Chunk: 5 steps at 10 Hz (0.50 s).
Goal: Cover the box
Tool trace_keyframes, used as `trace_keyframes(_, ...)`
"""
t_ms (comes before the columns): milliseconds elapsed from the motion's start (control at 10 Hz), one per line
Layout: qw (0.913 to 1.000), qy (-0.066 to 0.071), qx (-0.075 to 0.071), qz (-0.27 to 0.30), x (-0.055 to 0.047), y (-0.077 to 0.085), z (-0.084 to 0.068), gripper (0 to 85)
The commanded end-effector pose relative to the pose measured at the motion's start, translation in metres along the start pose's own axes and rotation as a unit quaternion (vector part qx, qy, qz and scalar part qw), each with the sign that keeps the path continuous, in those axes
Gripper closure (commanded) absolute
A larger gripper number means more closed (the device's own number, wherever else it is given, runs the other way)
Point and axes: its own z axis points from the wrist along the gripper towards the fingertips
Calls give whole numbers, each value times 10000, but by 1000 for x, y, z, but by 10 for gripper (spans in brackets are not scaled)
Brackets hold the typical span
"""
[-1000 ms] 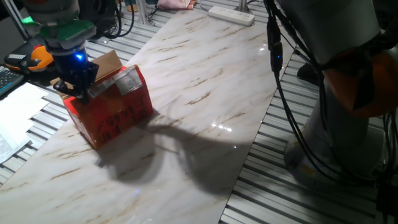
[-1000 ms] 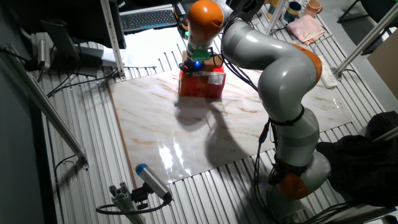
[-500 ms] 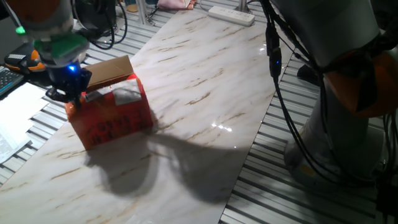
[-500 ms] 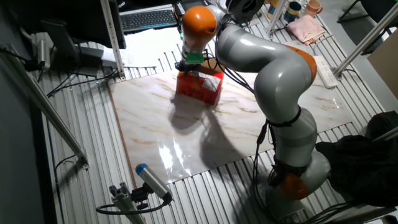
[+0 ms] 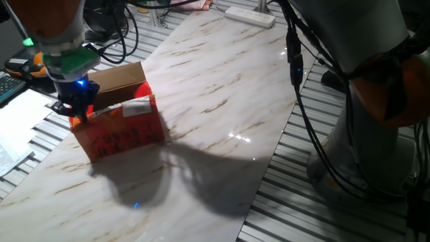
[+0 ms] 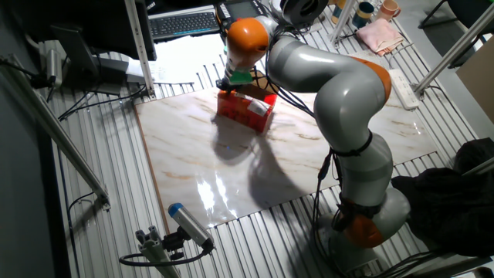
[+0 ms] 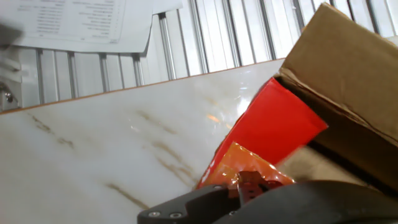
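The box point(image 5: 124, 129) is a small red carton on the marble table point(image 5: 222, 87), near its far left edge. A brown flap point(image 5: 115, 78) stands up at its back, and a flap with a white label point(image 5: 137, 106) lies on top. My gripper point(image 5: 77, 109) is at the box's left top corner, touching it, with its fingers together and holding nothing. In the other fixed view the box point(image 6: 247, 116) sits under my hand point(image 6: 228, 82). The hand view shows the red side point(image 7: 273, 127), the brown flap point(image 7: 348, 68) and a dark finger point(image 7: 249, 202) against the box.
A white power strip point(image 5: 250, 16) lies at the table's far end. Papers point(image 5: 20, 124) and an orange object point(image 5: 41, 60) lie on the slatted bench left of the table. A keyboard point(image 6: 185, 23) is behind. My arm's cables point(image 5: 295, 60) hang at the right.
My gripper has moved from the top of the box to its left corner. The box has turned a little, and the brown back flap stands higher and more open.
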Motion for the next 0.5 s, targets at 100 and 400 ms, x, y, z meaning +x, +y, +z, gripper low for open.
trace_keyframes(100, 10000, 54, -64, -36, 0, -1, 5, 850)
trace_keyframes(400, 9998, 80, -145, -56, -1, -2, 13, 850)
